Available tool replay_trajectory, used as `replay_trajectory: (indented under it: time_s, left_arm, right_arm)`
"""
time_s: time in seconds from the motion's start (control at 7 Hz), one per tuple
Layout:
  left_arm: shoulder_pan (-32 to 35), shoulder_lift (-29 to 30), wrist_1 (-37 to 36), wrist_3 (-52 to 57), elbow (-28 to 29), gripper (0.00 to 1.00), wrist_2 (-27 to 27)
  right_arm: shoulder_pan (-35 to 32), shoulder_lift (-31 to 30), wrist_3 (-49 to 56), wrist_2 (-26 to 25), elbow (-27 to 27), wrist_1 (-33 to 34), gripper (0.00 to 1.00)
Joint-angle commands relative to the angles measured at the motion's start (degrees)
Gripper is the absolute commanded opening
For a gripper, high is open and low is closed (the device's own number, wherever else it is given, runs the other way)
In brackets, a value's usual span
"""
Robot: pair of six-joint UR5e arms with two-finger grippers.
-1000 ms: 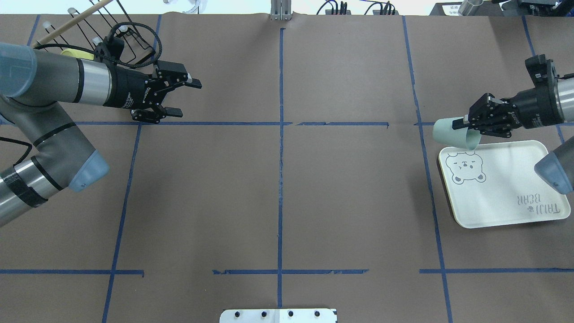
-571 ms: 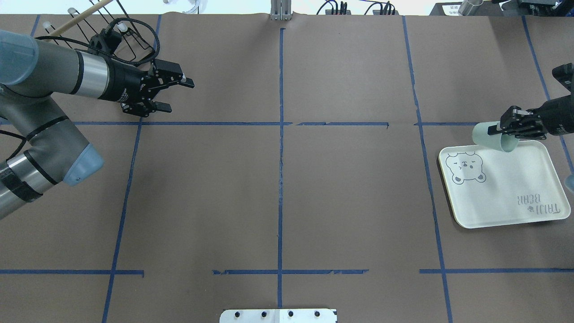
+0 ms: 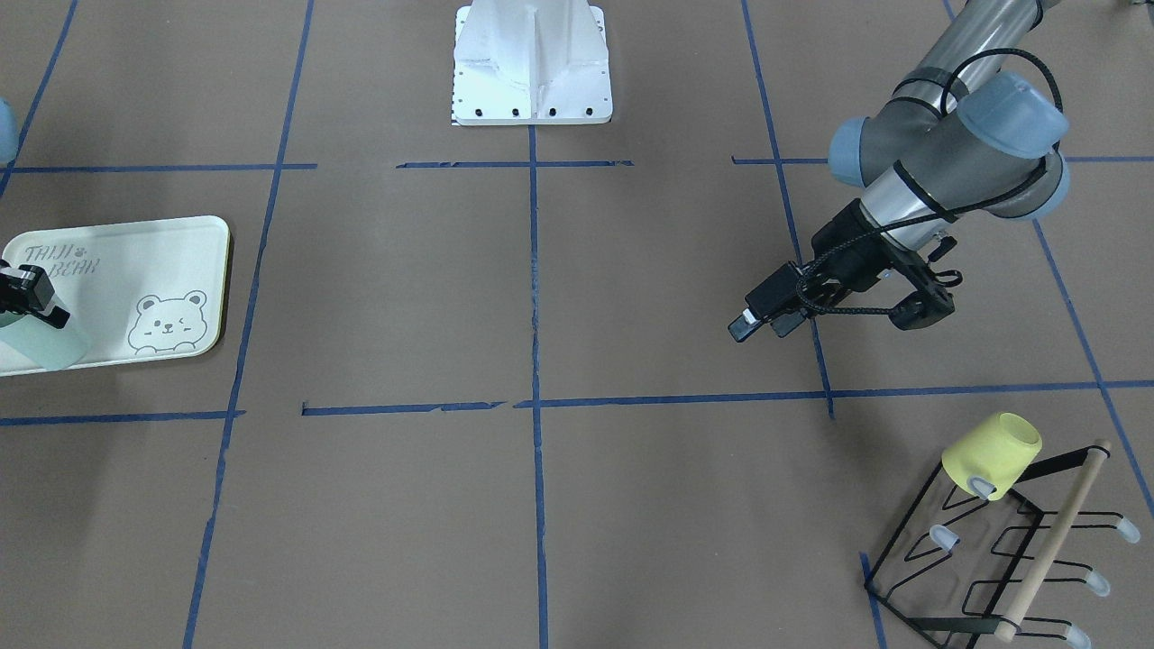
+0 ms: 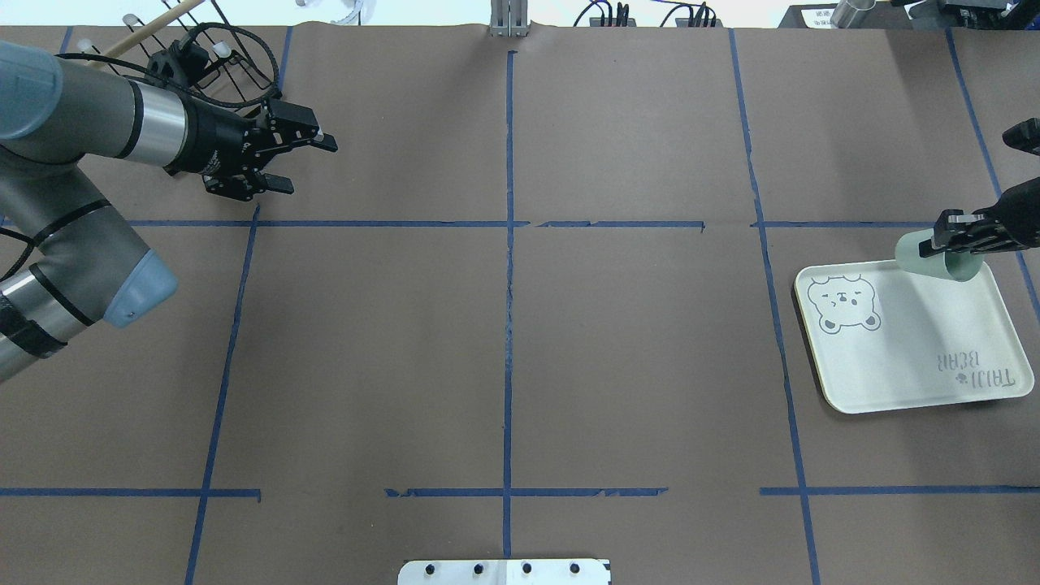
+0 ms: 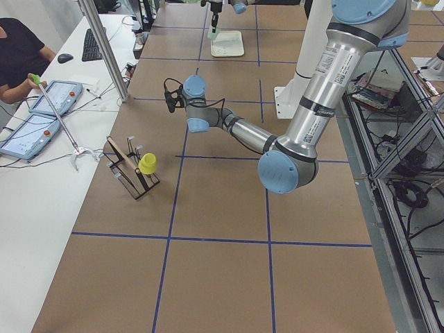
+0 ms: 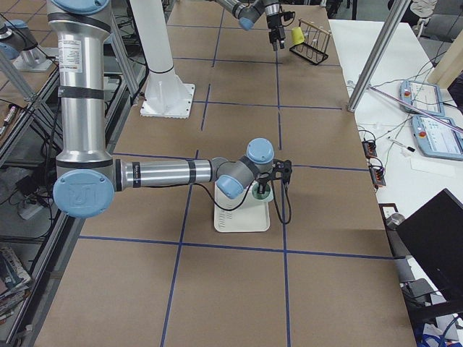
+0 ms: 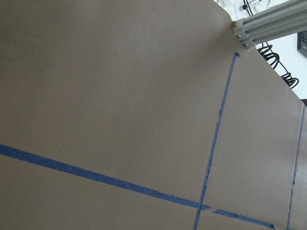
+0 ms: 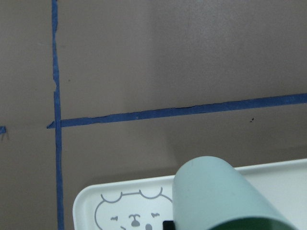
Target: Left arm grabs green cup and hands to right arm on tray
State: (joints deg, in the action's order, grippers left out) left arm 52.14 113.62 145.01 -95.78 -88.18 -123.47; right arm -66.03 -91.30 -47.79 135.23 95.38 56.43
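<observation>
The pale mint green cup [image 4: 933, 258] lies tilted on its side in my right gripper [image 4: 945, 242], which is shut on its rim. It hangs over the far edge of the cream bear tray [image 4: 910, 357] at the table's right end. Whether it touches the tray I cannot tell. The cup [image 8: 218, 196] fills the bottom of the right wrist view above the tray's corner [image 8: 91, 201]. In the front-facing view the cup [image 3: 36, 350] sits at the tray's [image 3: 135, 261] lower left. My left gripper [image 4: 307, 166] is open and empty at the far left.
A black wire rack [image 3: 992, 559] with a wooden rod holds a yellow cup [image 3: 992, 453] at the table's far left corner, close behind my left gripper. Blue tape lines cross the brown table. The robot's white base [image 3: 532, 63] stands at the near middle edge.
My right gripper has carried the green cup to the right, from beside the tray's left corner to over its far edge. My left gripper has drawn back toward the rack.
</observation>
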Motion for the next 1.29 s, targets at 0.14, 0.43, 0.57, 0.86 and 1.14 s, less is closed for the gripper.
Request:
replay_trajectory:
  time_s: [0.14,0.43,0.57,0.86,1.14]
  left_arm:
    - [1.99,-1.46,-4.91,6.03,-0.58,1.0,0.15]
    - [2.36,-3.74,-4.91,6.92,-2.24,1.0,0.5]
    - [2.36,-3.93,-4.91,6.92,-2.34,1.0,0.59]
    - [2.27,-4.81,-4.91,6.92,-3.13,1.0,0.68]
    - [2.18,-4.99,-4.91,6.92,-3.22,1.0,0.77]
  right_arm:
    - [3.51,-0.02,18.75,-1.27,7.1,24.65,0.0]
    - [6.34,0.07,20.79,-1.63,8.85,30.39,0.0]
    - [7.4,0.07,21.77,-1.81,8.77,31.36,0.0]
    - [8.19,0.51,21.86,-4.26,8.77,33.3,0.0]
    - [8.9,1.21,21.78,-4.88,8.59,33.39,0.12]
